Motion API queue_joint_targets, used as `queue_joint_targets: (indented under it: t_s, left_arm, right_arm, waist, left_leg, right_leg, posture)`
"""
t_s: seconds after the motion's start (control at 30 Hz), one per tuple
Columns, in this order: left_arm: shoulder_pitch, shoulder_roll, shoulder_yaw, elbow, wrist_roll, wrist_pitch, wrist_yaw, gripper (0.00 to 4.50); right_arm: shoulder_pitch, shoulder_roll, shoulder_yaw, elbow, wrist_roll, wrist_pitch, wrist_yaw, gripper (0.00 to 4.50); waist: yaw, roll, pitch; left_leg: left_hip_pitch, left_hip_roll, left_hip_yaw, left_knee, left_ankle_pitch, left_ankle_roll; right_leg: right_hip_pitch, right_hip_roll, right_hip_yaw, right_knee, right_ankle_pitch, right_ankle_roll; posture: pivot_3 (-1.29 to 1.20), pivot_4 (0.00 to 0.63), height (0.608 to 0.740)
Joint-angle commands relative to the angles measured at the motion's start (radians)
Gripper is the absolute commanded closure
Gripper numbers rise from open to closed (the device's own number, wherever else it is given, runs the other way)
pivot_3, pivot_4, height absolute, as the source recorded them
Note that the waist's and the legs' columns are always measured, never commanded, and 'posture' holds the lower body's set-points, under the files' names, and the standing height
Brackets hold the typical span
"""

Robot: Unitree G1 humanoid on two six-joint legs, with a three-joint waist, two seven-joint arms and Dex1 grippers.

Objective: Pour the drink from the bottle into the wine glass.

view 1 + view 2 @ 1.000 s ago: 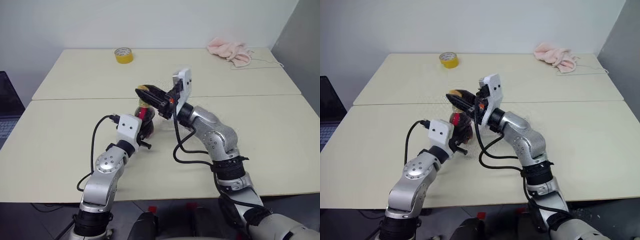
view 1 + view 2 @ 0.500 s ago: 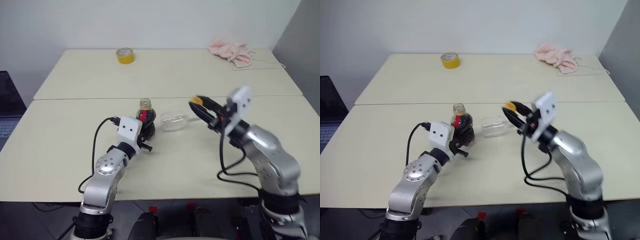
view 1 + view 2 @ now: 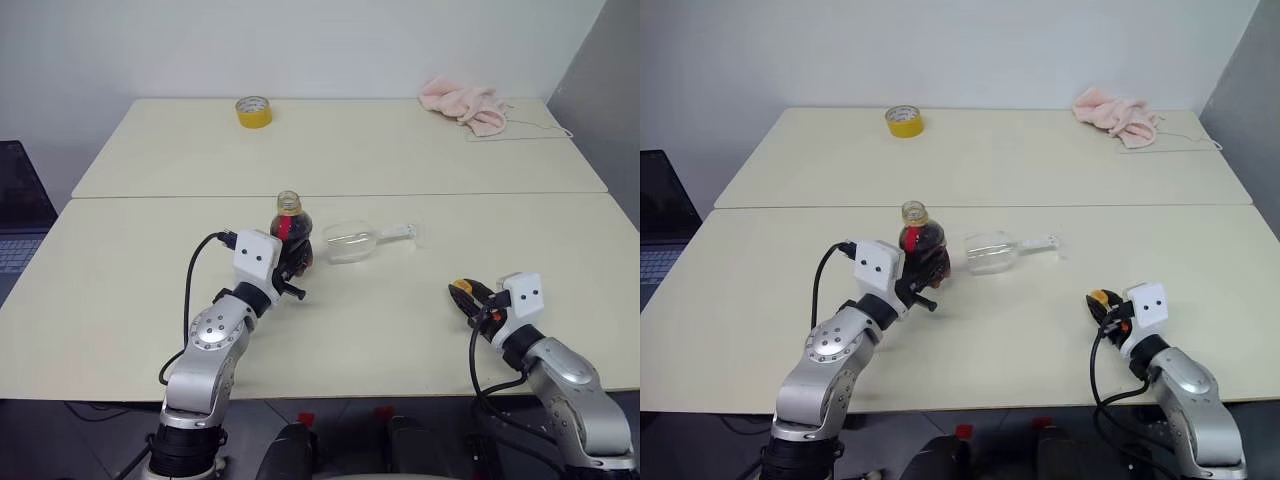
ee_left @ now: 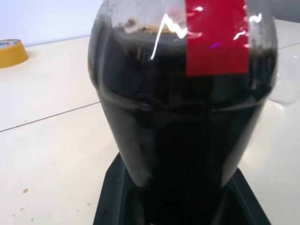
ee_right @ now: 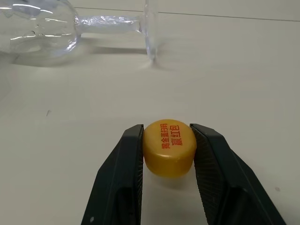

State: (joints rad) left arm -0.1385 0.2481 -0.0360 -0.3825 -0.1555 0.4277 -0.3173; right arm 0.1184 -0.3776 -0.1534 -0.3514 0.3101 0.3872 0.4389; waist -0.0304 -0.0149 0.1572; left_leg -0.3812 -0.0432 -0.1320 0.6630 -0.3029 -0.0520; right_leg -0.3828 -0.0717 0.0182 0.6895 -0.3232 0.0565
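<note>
Bottle (image 3: pixel 291 238) upright, pinched by left gripper (image 3: pixel 288 268); right gripper (image 5: pixel 168 154) pinching cap (image 5: pixel 169 146).

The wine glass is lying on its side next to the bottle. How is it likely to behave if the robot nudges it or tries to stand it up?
The wine glass lies on its rounded bowl, so it would probably roll or pivot when nudged. Thin clear glass and a slim stem suggest that it is fragile and slippery. It looks empty, so probably light.

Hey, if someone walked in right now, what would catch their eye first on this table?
Probably the wine glass lying on its side mid-table, just right of the uncapped bottle of dark drink, which the left gripper holds upright. Nearer the front right edge, the right gripper pinches the orange-yellow cap.
</note>
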Motion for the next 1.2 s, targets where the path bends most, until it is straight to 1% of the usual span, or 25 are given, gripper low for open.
queue_joint_targets:
  t_s: [0.03, 0.07, 0.13, 0.23, 0.27, 0.33, 0.5, 0.57, 0.67, 0.73, 0.8, 0.93, 1.03, 1.2]
  left_arm:
    - [-0.02, 0.0, 0.013, -0.021, -0.008, -0.037, -0.003, 3.76]
    - [-0.02, 0.0, 0.013, -0.022, -0.007, -0.038, -0.003, 3.76]
    - [-0.019, 0.001, 0.014, -0.021, -0.007, -0.039, -0.003, 3.76]
    - [-0.015, 0.001, 0.016, -0.02, -0.006, -0.04, -0.002, 3.76]
    - [-0.015, 0.0, 0.016, -0.02, -0.006, -0.041, -0.001, 3.76]
    - [-0.015, -0.001, 0.017, -0.018, -0.006, -0.042, 0.0, 3.76]
    - [-0.014, -0.004, 0.021, -0.014, -0.004, -0.053, 0.006, 3.76]
    - [-0.017, -0.006, 0.034, -0.007, -0.004, -0.066, 0.013, 3.76]
    - [-0.032, 0.0, 0.064, 0.032, -0.022, -0.081, 0.006, 3.76]
    - [-0.043, -0.002, 0.083, 0.063, -0.032, -0.095, 0.001, 3.76]
    - [-0.06, 0.0, 0.102, 0.099, -0.036, -0.111, -0.001, 3.76]
    - [-0.108, 0.009, 0.136, 0.203, -0.038, -0.19, -0.012, 3.76]
    - [-0.134, 0.008, 0.145, 0.263, -0.035, -0.246, -0.018, 3.77]
    - [-0.216, 0.003, 0.159, 0.439, -0.031, -0.356, -0.029, 3.78]
  right_arm:
    - [-0.003, -0.006, 0.004, 0.016, -0.011, -0.039, 0.014, 2.92]
    - [-0.003, -0.008, 0.004, 0.019, -0.011, -0.038, 0.017, 2.53]
    - [-0.001, -0.023, 0.009, 0.02, -0.011, -0.033, 0.035, 1.95]
    - [0.012, -0.063, 0.022, 0.024, -0.02, -0.029, 0.075, 0.93]
    - [0.016, -0.073, 0.026, 0.024, -0.019, -0.025, 0.085, 0.51]
    - [0.025, -0.095, 0.039, 0.023, -0.029, -0.031, 0.103, 0.01]
    - [0.046, -0.138, 0.054, 0.013, -0.041, -0.047, 0.14, 0.0]
    - [0.035, -0.161, 0.038, -0.018, -0.039, -0.067, 0.153, 0.0]
    - [-0.061, -0.173, 0.011, -0.108, 0.047, -0.008, 0.162, 0.0]
    - [-0.109, -0.178, 0.027, -0.145, 0.071, 0.026, 0.167, 0.0]
    - [-0.159, -0.175, 0.062, -0.18, 0.095, 0.07, 0.17, 0.0]
    - [-0.312, -0.149, 0.173, -0.254, 0.178, 0.199, 0.182, 0.0]
    - [-0.367, -0.144, 0.21, -0.262, 0.204, 0.253, 0.18, 0.0]
    - [-0.486, -0.131, 0.289, -0.199, 0.169, 0.263, 0.187, 0.0]
  waist:
    - [0.001, 0.0, 0.0]
    - [0.001, 0.0, 0.0]
    - [0.001, 0.0, 0.0]
    - [0.002, 0.0, 0.0]
    - [0.002, 0.0, 0.0]
    - [0.002, 0.0, 0.0]
    - [0.002, 0.0, 0.0]
    - [0.002, 0.0, 0.0]
    - [-0.002, 0.0, 0.0]
    - [-0.002, 0.0, 0.0]
    - [0.001, 0.0, 0.0]
    - [0.002, 0.0, 0.0]
    - [0.006, -0.001, 0.0]
    - [0.005, -0.001, 0.0]
  left_leg:
    - [0.0, 0.0, 0.0, 0.0, 0.0, 0.0]
    - [0.0, 0.0, 0.0, 0.0, 0.0, 0.0]
    - [0.0, 0.0, 0.0, 0.0, 0.0, 0.0]
    - [0.0, 0.0, 0.0, 0.0, 0.0, 0.0]
    - [0.001, 0.0, -0.001, 0.0, 0.0, 0.0]
    - [0.001, 0.0, -0.001, 0.0, 0.0, 0.0]
    - [0.001, 0.0, -0.001, 0.0, 0.0, 0.0]
    - [0.002, 0.0, -0.001, 0.0, 0.0, 0.0]
    - [0.002, 0.0, -0.001, 0.0, 0.0, 0.0]
    - [0.002, 0.001, -0.001, 0.0, 0.0, 0.0]
    - [0.002, 0.001, -0.003, 0.0, 0.0, 0.0]
    - [0.001, 0.0, -0.003, 0.0, 0.0, 0.0]
    - [0.001, 0.0, -0.004, 0.001, 0.0, 0.0]
    - [0.001, -0.001, -0.004, 0.002, 0.0, 0.0]
  right_leg:
    - [0.001, 0.0, 0.0, 0.0, 0.0, 0.0]
    - [0.001, 0.0, 0.0, -0.001, 0.0, 0.0]
    - [0.001, 0.0, 0.0, -0.001, 0.0, 0.0]
    - [0.002, 0.0, 0.0, -0.001, 0.0, 0.0]
    - [0.003, 0.0, -0.001, -0.002, 0.0, 0.0]
    - [0.003, 0.0, -0.001, -0.002, 0.0, 0.0]
    - [0.004, 0.0, -0.002, -0.003, 0.0, 0.0]
    - [0.005, 0.0, -0.002, -0.003, 0.0, 0.0]
    - [0.005, 0.0, -0.001, -0.004, 0.0, 0.0]
    - [0.005, 0.001, -0.002, -0.004, 0.0, 0.0]
    - [0.005, 0.001, -0.003, -0.004, 0.0, 0.0]
    - [0.006, 0.0, -0.003, -0.007, 0.0, 0.0]
    - [0.007, 0.0, -0.004, -0.008, 0.0, 0.0]
    - [0.008, -0.001, -0.005, -0.008, 0.0, 0.001]
  posture:
    - [0.0, 0.15, 0.74]
    - [0.0, 0.15, 0.74]
    - [0.0, 0.15, 0.74]
    - [0.0, 0.15, 0.74]
    - [0.0, 0.15, 0.74]
    - [0.0, 0.15, 0.74]
    - [0.0, 0.15, 0.74]
    - [0.0, 0.15, 0.74]
    - [0.0, 0.15, 0.74]
    - [0.0, 0.15, 0.74]
    - [0.0, 0.15, 0.74]
    - [0.0, 0.15, 0.74]
    - [0.0, 0.15, 0.74]
    - [0.0, 0.15, 0.74]
